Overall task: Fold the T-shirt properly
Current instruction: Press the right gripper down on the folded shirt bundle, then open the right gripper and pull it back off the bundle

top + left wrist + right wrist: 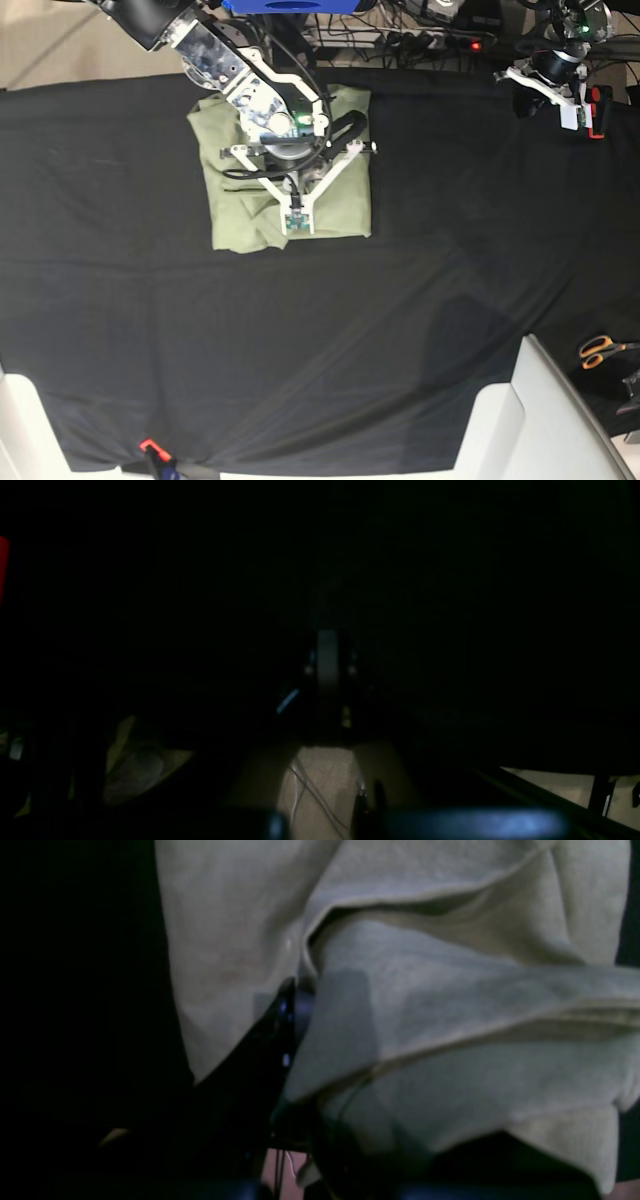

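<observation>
The right gripper is pinching a layer of the T-shirt, its jaws nearly closed on the cloth edge. The folded shirt is lying directly beneath and around it on the black table cloth, long axis running away from the base. The left gripper is hanging clenched and empty, well apart to the far side, so the right arm is nearer.

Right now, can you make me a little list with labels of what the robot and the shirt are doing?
shirt: T-shirt, folded into a near-square bundle on the black table cloth
right gripper: over the shirt, pinching a fold of it
left gripper: shut, empty, away from the shirt near the table's far corner
other things: orange-handled scissors off the cloth's edge
</observation>
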`<state>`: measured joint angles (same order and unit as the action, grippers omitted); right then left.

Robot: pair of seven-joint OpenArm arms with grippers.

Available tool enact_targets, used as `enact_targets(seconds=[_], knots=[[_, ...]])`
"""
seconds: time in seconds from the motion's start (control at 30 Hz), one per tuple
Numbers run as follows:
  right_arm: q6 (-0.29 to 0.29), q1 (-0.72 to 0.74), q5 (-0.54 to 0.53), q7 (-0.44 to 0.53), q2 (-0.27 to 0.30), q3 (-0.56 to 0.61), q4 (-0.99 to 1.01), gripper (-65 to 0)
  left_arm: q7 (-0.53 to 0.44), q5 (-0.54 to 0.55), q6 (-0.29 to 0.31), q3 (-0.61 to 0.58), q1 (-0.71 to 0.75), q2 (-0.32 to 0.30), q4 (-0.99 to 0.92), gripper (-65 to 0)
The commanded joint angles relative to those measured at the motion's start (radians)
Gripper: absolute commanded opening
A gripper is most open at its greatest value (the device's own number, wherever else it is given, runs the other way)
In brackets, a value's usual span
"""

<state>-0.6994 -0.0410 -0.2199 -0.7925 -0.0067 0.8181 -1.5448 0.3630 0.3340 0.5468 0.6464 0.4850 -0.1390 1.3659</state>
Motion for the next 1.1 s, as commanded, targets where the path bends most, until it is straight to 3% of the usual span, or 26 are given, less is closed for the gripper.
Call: enact_targets(seconds=[0.0,0.4,0.47,0.63,0.7,0.77,0.93,1.07], knots=[[0.001,0.016,0.006,0.029,-0.02,-0.001,-0.004,-64.4,-0.014,0.01,-0.001,0.005,0.007,-0.014,0.014,-65.0],[0.001,0.014,0.006,0.054,-0.026,-0.004,0.016,-63.6,-0.014,0.01,-0.001,0.005,0.007,-0.014,0.005,-65.0],[0.001,0.013,0.006,0.054,-0.026,-0.003,0.016,-58.2,-0.014,0.01,-0.001,0.005,0.007,-0.014,0.005,-65.0],[0.001,0.01,0.006,0.054,-0.028,0.005,0.016,-36.2,-0.014,0.01,-0.001,0.005,0.007,-0.014,0.004,-65.0],[0.001,0.01,0.006,0.054,-0.028,0.005,0.016,-32.1,-0.014,0.01,-0.001,0.005,0.007,-0.014,0.004,-65.0],[0.001,0.01,0.006,0.054,-0.028,0.007,0.016,-32.1,-0.014,0.01,-0.001,0.006,0.007,-0.014,0.004,-65.0],[0.163,0.006,0.004,0.054,-0.028,0.005,-0.006,-32.1,-0.014,0.01,-0.001,0.008,0.005,-0.014,0.004,-65.0],[0.217,0.005,0.004,0.052,-0.032,0.005,-0.019,-31.7,-0.014,0.01,-0.001,0.011,0.005,-0.014,0.004,-65.0]])
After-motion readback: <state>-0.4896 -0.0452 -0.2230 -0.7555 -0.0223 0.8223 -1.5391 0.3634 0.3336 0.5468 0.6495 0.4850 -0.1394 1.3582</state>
